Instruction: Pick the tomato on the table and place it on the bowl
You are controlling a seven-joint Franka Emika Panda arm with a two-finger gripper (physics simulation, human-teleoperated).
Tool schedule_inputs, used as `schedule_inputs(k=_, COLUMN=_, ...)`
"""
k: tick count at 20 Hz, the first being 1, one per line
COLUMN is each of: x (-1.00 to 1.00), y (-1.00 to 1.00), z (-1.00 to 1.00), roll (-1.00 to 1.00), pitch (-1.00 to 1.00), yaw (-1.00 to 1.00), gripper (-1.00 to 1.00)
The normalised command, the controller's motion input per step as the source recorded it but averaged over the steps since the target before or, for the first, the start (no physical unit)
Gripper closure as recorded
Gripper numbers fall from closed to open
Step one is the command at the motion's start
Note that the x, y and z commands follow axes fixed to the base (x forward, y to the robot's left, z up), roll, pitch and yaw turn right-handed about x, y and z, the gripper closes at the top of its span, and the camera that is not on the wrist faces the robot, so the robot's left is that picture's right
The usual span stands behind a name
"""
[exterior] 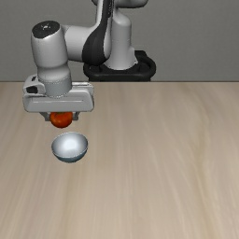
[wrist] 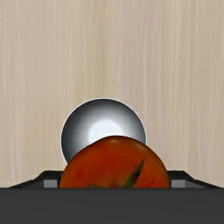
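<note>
A red tomato [exterior: 61,119] hangs in the air, with my gripper [exterior: 61,119] shut on it at the exterior view's left. Just below and slightly to the right of it, a silvery metal bowl [exterior: 69,147] rests on the wooden table [exterior: 159,168]. In the wrist view the tomato [wrist: 114,164] sits close between my fingers, with a green stem mark on its skin. The bowl [wrist: 98,127] lies beneath and just beyond the tomato, with its hollow showing nothing inside; the near part of its rim is covered by the tomato.
The robot's black base [exterior: 126,67] stands at the far edge of the table. Pale wood planks stretch wide to the exterior view's right and toward the front.
</note>
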Motion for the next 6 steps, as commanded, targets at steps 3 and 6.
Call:
schedule_inputs(k=3, x=0.0, y=0.0, z=0.0, roll=0.0, pitch=0.0, yaw=0.0, gripper=-1.0)
schedule_inputs(k=6, x=0.0, y=0.0, z=0.0, roll=0.0, pitch=0.0, yaw=0.0, gripper=-1.0)
